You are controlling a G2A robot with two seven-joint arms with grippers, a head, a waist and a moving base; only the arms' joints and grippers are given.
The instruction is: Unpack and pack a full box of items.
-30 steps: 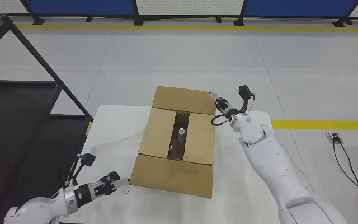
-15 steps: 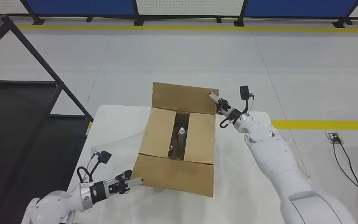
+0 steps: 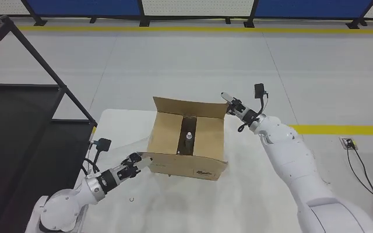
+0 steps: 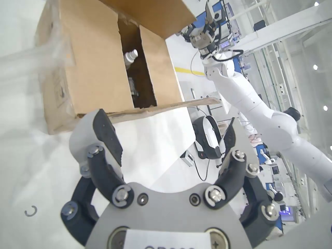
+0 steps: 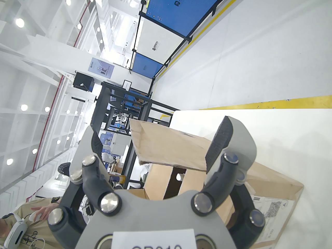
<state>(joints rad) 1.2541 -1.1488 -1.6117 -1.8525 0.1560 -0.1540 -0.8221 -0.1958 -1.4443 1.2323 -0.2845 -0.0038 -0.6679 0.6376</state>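
A brown cardboard box [image 3: 175, 133] stands mid-table, its two inner flaps lying nearly shut with a dark slot between them. A white bottle [image 3: 188, 138] shows upright in the slot, as the bottle [image 4: 131, 56] does in the left wrist view. The far outer flap [image 3: 189, 108] and near outer flap [image 3: 186, 165] are raised. My left gripper [image 3: 135, 165] is open at the near flap's left corner; its fingertips [image 4: 103, 128] flank the flap edge [image 4: 166, 108]. My right gripper [image 3: 228, 100] is open at the far flap's right corner, and that flap [image 5: 171, 146] lies between its fingers [image 5: 223, 136].
The white table [image 3: 250, 192] has free room right of the box and in front of it. A small metal ring [image 3: 133, 200] lies near my left arm. A black frame rack [image 3: 35, 116] stands off the table's left side.
Both outer flaps, lying spread flat a second ago, have swung upward. My left gripper moved up to the near flap's corner; my right gripper stayed with the far flap's rising corner.
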